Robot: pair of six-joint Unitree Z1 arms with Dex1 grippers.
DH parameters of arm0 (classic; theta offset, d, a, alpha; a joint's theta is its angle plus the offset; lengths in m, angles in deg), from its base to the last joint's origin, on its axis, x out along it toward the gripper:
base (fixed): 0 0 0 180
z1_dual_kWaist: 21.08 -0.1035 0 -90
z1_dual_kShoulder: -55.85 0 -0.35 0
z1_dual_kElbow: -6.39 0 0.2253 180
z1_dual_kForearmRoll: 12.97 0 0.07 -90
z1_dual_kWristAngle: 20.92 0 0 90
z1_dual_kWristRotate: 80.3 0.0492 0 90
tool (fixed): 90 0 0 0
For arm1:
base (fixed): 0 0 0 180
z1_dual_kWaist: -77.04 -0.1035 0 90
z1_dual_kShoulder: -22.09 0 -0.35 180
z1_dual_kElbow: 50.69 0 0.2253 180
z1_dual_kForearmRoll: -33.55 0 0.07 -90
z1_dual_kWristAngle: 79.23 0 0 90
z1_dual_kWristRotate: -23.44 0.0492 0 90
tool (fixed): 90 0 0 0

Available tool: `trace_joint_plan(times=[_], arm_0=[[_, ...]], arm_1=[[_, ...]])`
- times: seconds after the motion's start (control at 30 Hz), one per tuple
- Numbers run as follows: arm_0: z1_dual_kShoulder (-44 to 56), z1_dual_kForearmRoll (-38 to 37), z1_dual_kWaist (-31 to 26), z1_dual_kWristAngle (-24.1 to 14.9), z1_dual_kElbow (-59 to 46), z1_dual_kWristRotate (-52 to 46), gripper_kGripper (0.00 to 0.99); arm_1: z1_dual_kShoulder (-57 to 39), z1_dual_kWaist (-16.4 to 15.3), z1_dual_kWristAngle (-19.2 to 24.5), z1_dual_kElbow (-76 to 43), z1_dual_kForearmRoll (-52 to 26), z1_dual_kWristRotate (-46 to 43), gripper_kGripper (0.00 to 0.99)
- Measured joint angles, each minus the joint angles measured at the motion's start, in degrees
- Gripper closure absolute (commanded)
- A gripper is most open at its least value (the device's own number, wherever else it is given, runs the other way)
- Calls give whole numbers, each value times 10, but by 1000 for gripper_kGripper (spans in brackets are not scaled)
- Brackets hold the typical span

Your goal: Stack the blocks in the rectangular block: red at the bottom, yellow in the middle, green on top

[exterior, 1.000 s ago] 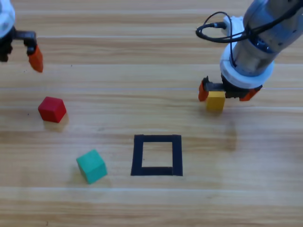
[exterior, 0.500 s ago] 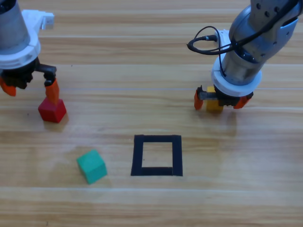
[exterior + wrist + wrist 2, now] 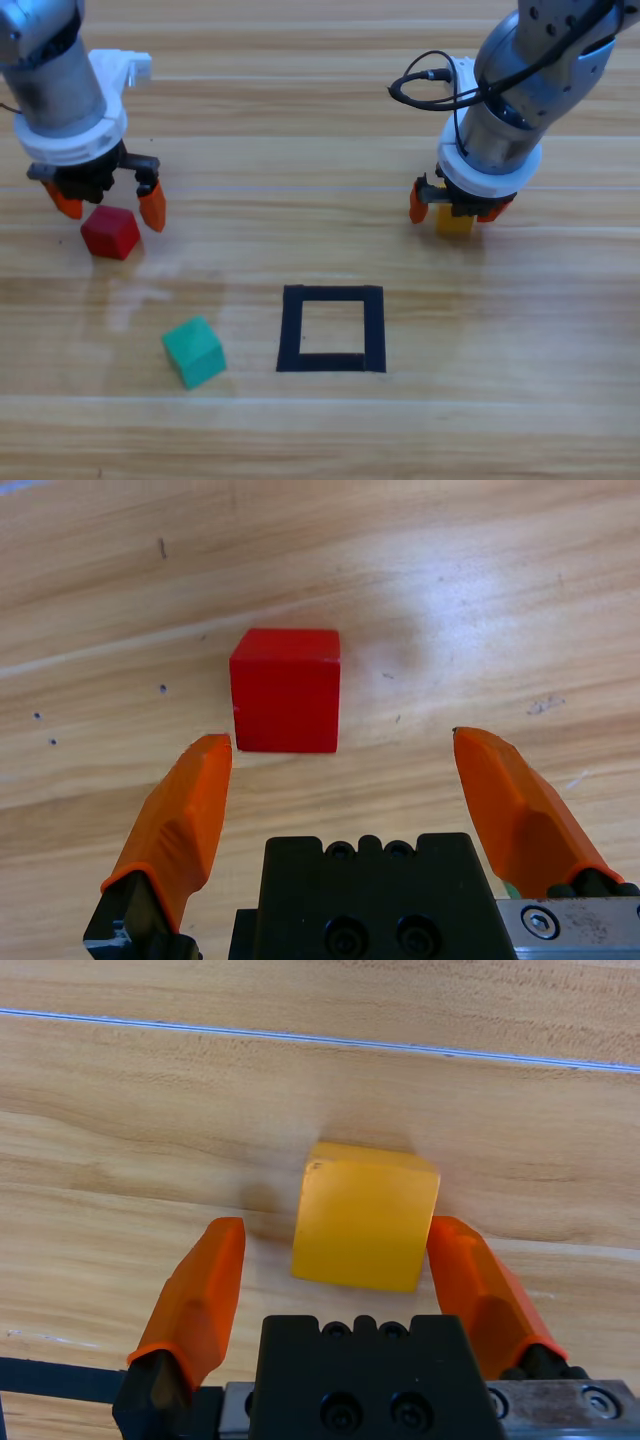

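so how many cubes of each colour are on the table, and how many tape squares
red cube: 1
yellow cube: 1
green cube: 1
tape square: 1
total: 4 things, 3 cubes and 1 square

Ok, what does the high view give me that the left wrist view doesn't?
Only the high view shows the black tape square, the green cube, and the right gripper open around the yellow cube, with nothing inside the square yet. Only the left wrist view shows how the red cube sits just beyond the fingertips, nearer one jaw than the other, not yet gripped. Both show the left gripper open at the red cube on the wooden table.
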Motion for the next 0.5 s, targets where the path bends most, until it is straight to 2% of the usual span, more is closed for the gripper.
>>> trace_joint_plan(times=[0.03, 0.17, 0.3, 0.33, 0.5], arm_0=[[-4, -6, -2, 0, 0, 2, 47], [-13, -16, -10, 0, -3, 7, 47], [-18, -31, -19, 0, -12, 18, 45], [-19, -37, -22, 0, -17, 19, 45], [-23, -45, -30, -1, -31, 22, 50]], arm_1=[[1, 1, 0, 0, 0, 0, 324], [2, 7, 0, 0, -3, 0, 694], [2, 15, 0, 0, -5, -6, 955], [2, 16, 1, 0, -6, -8, 990], [-16, 17, 6, -32, -7, -15, 990]])
